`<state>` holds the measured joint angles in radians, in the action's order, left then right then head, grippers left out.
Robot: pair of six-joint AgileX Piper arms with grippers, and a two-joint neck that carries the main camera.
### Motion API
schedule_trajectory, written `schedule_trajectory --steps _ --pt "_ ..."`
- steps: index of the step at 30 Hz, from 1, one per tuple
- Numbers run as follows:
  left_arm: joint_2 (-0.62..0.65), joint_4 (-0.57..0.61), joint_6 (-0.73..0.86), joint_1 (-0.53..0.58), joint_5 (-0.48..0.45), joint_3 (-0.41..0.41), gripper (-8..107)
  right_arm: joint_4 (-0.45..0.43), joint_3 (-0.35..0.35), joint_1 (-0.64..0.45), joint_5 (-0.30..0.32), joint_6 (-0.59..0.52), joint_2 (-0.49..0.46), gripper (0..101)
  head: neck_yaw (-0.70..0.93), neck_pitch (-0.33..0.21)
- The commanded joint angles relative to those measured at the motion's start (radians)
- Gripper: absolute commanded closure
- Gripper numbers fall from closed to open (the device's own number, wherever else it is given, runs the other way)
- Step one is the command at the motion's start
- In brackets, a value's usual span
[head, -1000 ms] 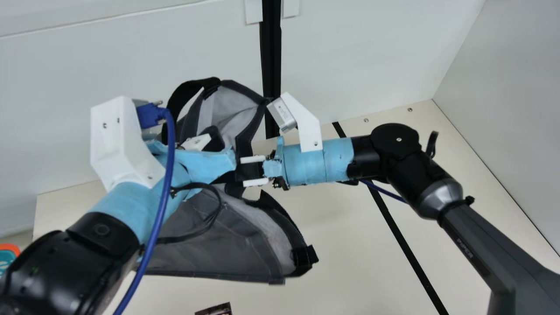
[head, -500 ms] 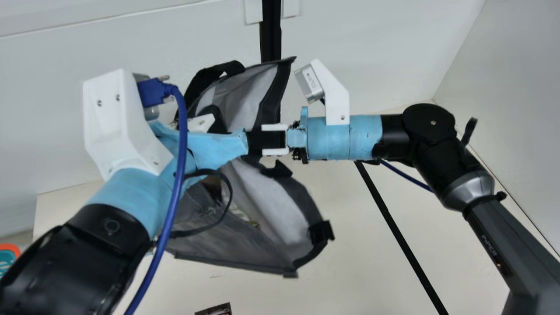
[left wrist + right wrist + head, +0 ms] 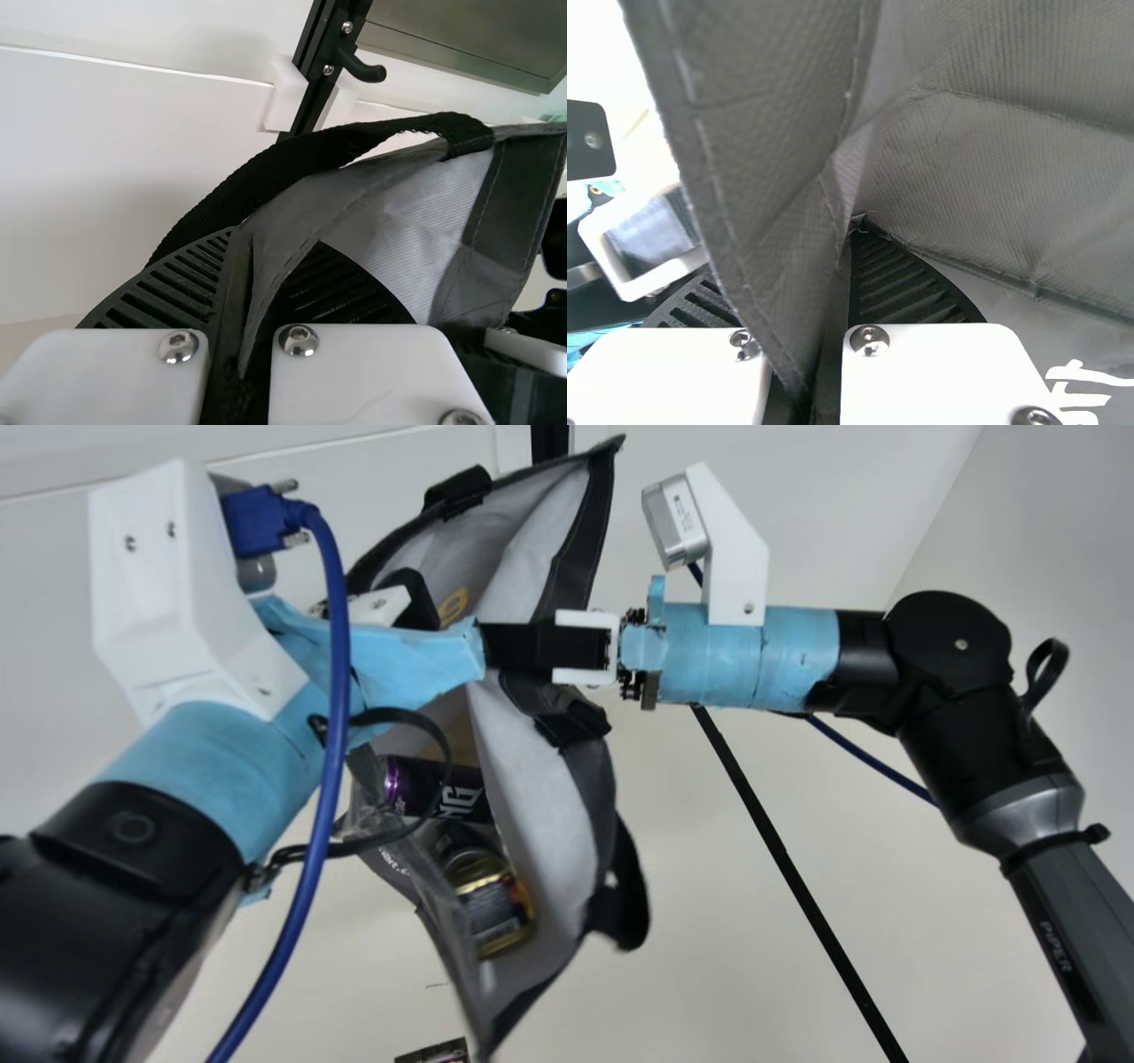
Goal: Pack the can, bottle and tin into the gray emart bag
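In the main view the gray bag [image 3: 549, 815] hangs tilted, its mouth open toward the camera. Inside lie a purple can [image 3: 434, 786] and a dark container with gold edges [image 3: 493, 899]. My left gripper [image 3: 418, 600], partly behind its own blue-wrapped wrist, holds the bag's upper part; in the left wrist view the left gripper [image 3: 239, 341] pinches gray fabric [image 3: 381, 230] beside a black strap. My right gripper [image 3: 523, 646] reaches the bag from the right, and in the right wrist view the right gripper [image 3: 819, 341] has a fold of the gray bag [image 3: 771, 177] between its fingers.
A small dark printed item [image 3: 434, 1052] lies at the main view's bottom edge. A black line [image 3: 797, 881] runs along the cream table [image 3: 886, 850] below the right arm. A black upright post [image 3: 549, 443] stands against the white wall behind the bag.
Both arms have risen, the right also going rightward, and the bag has come up with them. Its mouth has turned and widened, exposing the things inside.
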<state>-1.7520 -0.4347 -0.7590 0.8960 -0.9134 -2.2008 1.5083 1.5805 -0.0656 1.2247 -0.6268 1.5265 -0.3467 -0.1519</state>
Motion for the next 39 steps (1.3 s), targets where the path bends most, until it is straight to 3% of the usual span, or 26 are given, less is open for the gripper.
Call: schedule_trajectory --steps 1,8,18,30,39 --pt "-0.008 0.021 0.018 0.003 -0.036 -0.054 89 -0.006 0.026 -0.009 -0.005 0.029 -0.006 101 -0.002 -0.023" --pt "-0.013 0.122 0.081 0.004 -0.154 -0.143 89 -0.1 0.075 -0.047 -0.005 0.094 -0.032 101 -0.002 -0.023" --pt "0.047 0.271 0.132 -0.012 -0.301 -0.157 89 -0.238 0.008 -0.1 -0.005 0.156 -0.117 101 -0.002 -0.023" --pt "0.174 0.48 0.178 -0.072 -0.307 0.019 89 -0.333 -0.039 -0.102 -0.005 0.299 -0.258 101 -0.002 -0.023" --pt "0.236 0.647 0.233 -0.129 -0.307 0.175 89 -0.476 -0.109 -0.06 -0.005 0.365 -0.311 101 -0.002 -0.023"
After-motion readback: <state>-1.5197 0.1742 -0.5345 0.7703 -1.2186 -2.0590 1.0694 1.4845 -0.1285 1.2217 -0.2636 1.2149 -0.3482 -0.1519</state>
